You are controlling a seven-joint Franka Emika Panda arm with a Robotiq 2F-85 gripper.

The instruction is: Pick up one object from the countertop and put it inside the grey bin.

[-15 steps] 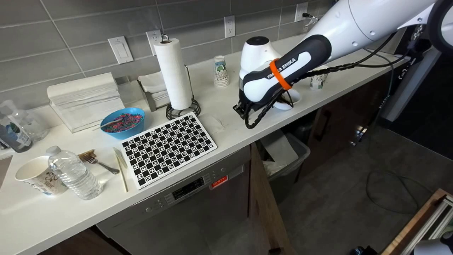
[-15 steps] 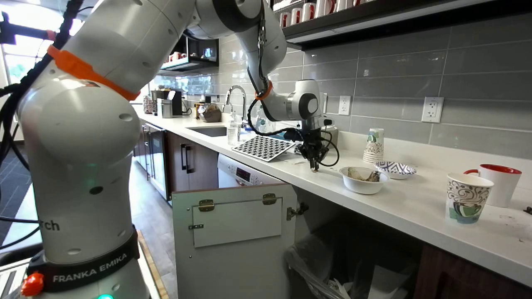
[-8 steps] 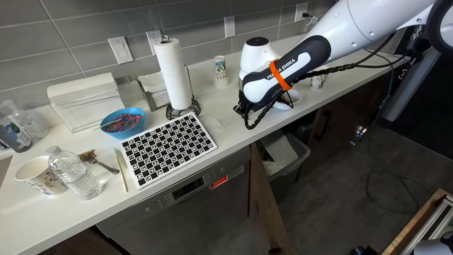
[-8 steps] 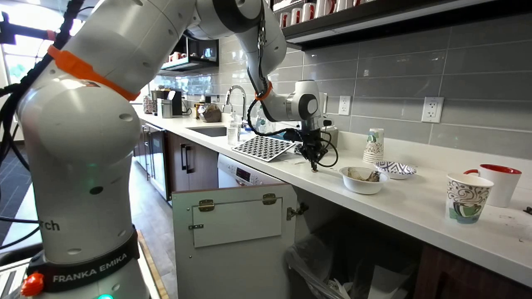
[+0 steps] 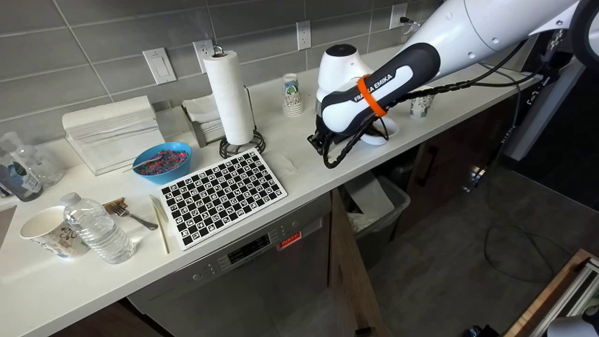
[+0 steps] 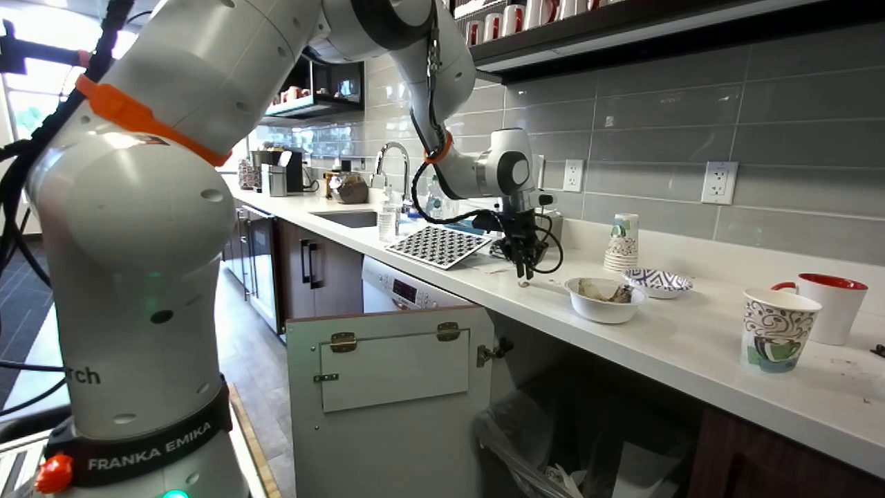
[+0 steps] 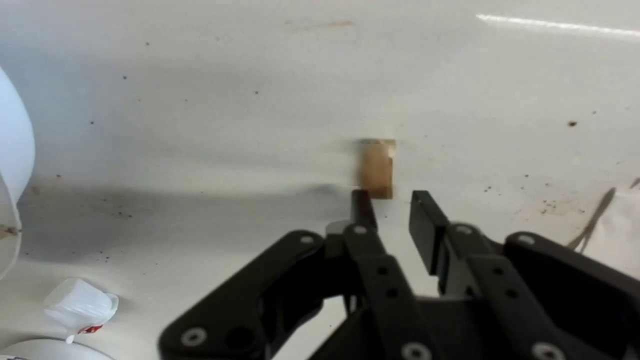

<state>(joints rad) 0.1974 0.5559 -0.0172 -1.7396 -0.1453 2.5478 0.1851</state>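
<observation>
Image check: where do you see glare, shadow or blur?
Wrist view: a glare streak at upper right on the countertop, soft shadows at left, the brown piece blurred along its left side. In an exterior view, the window is washed out; in both exterior views, the cabinet interior around the grey bin is dark.

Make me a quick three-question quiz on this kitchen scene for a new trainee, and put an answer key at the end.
1. Pick one. Where is the grey bin?
A) On the shelf
B) Below the counter
C) In the sink

2. True or false: the gripper is open, with a small brown piece below it.

3. Fill in the blank: the red sign on the dishwasher reads "____".

Key
1. B
2. True
3. DIRTY
</observation>
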